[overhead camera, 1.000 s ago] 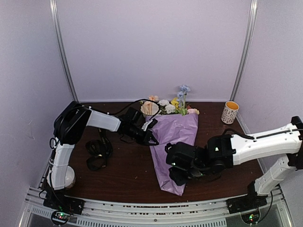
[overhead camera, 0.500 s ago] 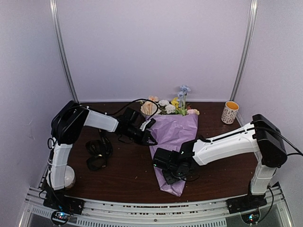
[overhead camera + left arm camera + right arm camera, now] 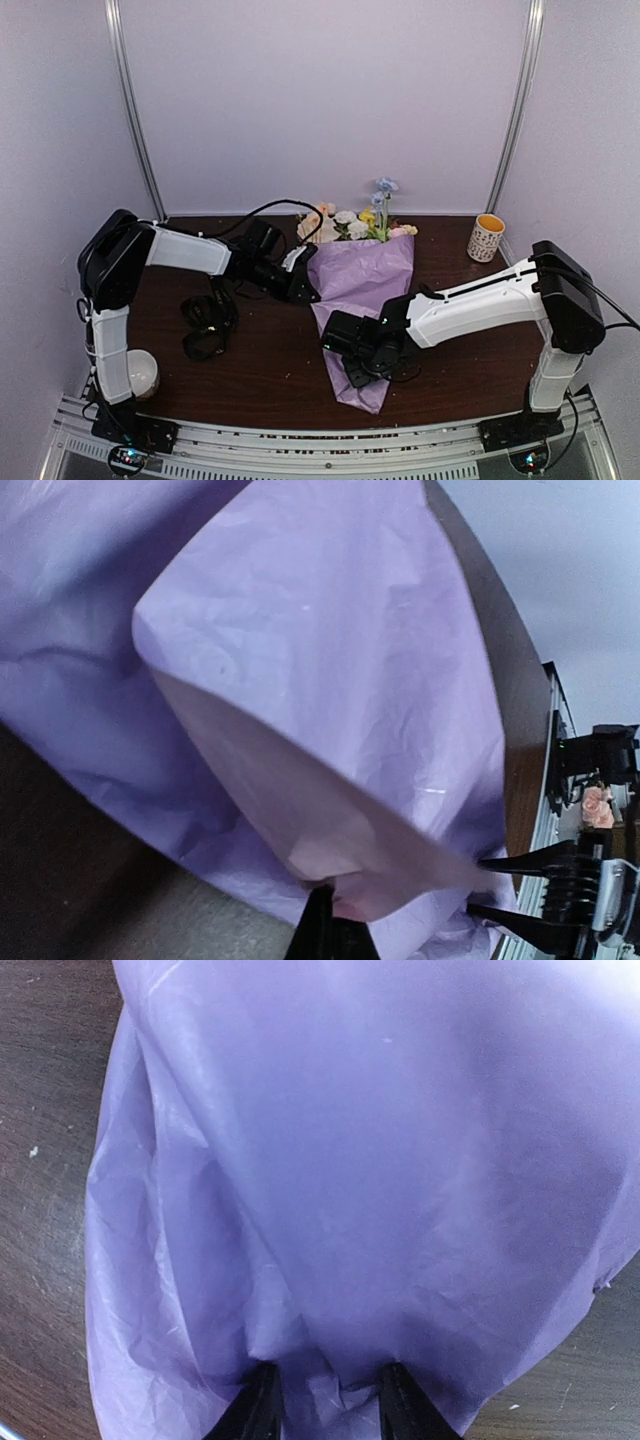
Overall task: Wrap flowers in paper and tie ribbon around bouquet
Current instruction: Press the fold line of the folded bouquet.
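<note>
Two end effectors met at one wrap: the left end effector (image 3: 322,932) was clenched on a pale edge of the paper (image 3: 330,670), while the right end effector (image 3: 330,1405) straddled the narrow end of the bouquet (image 3: 362,285), fingers apart, its grip impossible to judge. Beyond, the flowers (image 3: 352,222) poked from the far end. Left of it, the ribbon (image 3: 207,322) lay loose on the surface (image 3: 260,365).

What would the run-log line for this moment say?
left tool: shut on paper edge | right tool: at bouquet narrow end, grip unclear
</note>
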You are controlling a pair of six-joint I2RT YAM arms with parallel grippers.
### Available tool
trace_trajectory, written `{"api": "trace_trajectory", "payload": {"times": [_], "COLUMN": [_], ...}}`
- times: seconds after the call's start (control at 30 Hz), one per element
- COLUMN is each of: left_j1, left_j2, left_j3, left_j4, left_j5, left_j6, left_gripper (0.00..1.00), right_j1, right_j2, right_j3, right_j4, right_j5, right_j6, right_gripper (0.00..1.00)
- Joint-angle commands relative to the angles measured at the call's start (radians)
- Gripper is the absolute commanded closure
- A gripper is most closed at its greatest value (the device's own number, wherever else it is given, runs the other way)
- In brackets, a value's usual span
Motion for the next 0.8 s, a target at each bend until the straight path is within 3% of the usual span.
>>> {"api": "trace_trajectory", "payload": {"times": [0.0,0.27,0.43,0.77], "left_j1": [0.034,0.042,0.046,0.052], "left_j2": [0.061,0.150,0.159,0.152], "left_j3": [-0.023,-0.022,-0.022,-0.030], "left_j4": [0.016,0.043,0.055,0.101], "left_j5": [-0.084,-0.076,-0.056,-0.016], "left_j6": [-0.053,-0.117,-0.121,-0.133], "left_gripper": [1.00,1.00,1.00,1.00], "right_j1": [-0.002,-0.006,-0.041,-0.112], "right_j2": [0.039,-0.073,-0.189,0.010], "right_j3": [-0.015,0.011,0.016,0.107], "right_j4": [-0.025,-0.025,0.107,0.081], "right_j5": [-0.028,-0.024,-0.109,-0.153], "right_j6": [-0.015,-0.056,-0.125,-0.107], "right_gripper": [0.63,0.56,0.52,0.58]}}
